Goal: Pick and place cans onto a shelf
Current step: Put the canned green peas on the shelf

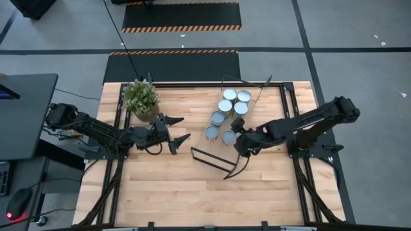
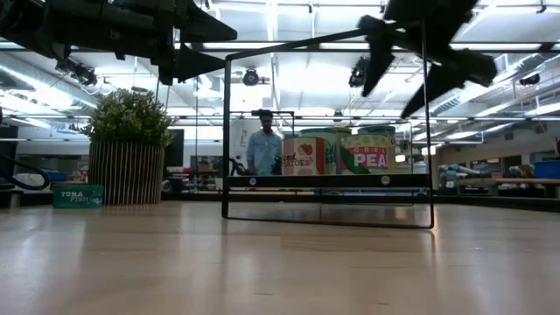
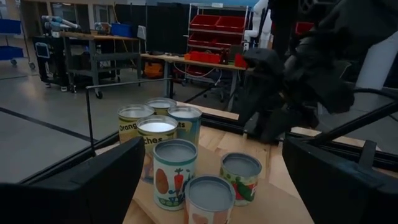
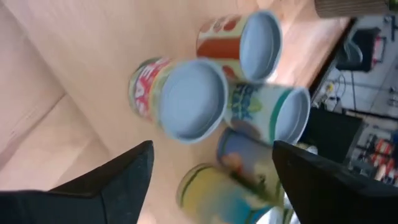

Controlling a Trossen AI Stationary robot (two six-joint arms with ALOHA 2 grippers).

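Several cans [image 1: 229,112] with pale round tops stand upright in a cluster at the table's far middle, as it seems on the light-wood board of the shelf [image 2: 328,181], between its black wire end frames [image 1: 212,158]. My right gripper [image 1: 239,136] is open just above the near cans, its fingers pointing down over one pale can top [image 4: 193,99]. My left gripper [image 1: 181,128] is open and empty in the air left of the cans, facing them [image 3: 177,165]. A flat teal tuna tin [image 2: 77,194] lies by the plant.
A potted green plant [image 1: 141,99] stands at the far left, just behind my left arm. The shelf's near wire frame [image 2: 328,131] stands upright at mid-table. Bare wooden tabletop [image 1: 192,199] lies toward the near edge. A person [image 2: 262,144] stands in the room beyond.
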